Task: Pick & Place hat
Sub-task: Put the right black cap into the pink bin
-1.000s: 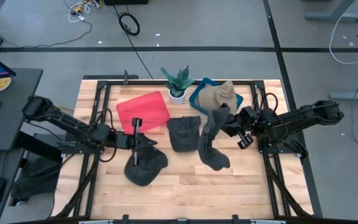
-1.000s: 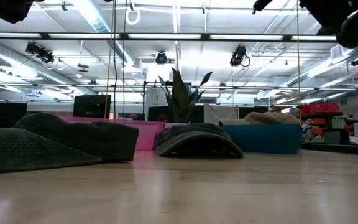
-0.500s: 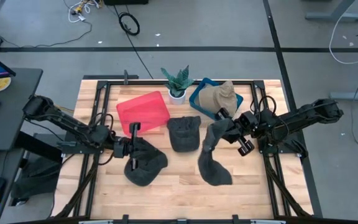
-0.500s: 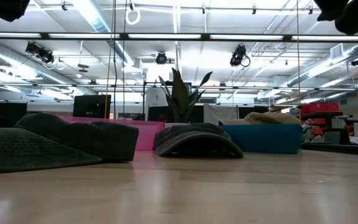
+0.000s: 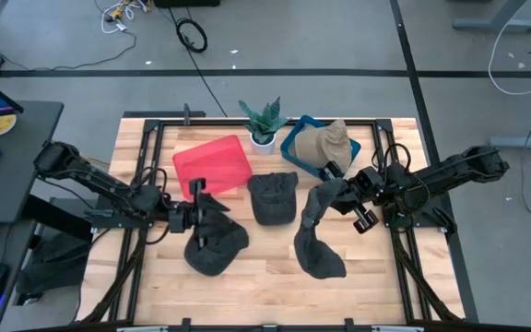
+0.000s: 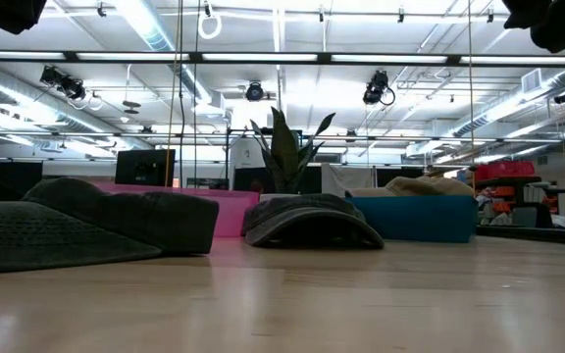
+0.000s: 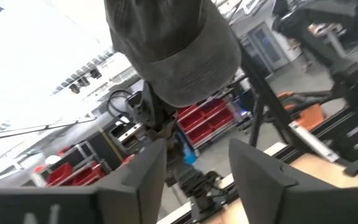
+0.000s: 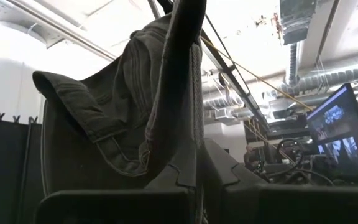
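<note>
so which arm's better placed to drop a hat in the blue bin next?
Right, probably. The right gripper is shut on a dark hat hanging clear of the table, right beside the blue bin. The left gripper is open over another dark cap that lies far from the bin.

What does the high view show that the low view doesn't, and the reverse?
Only the high view shows both arms: the right gripper shut on a dark hat hanging over the table, and the left gripper above another dark hat. Only the low view shows the room's ceiling lights behind the table. Both show the potted plant, the red bin, the blue bin holding a tan hat, and the centre hat lying on the table.
</note>
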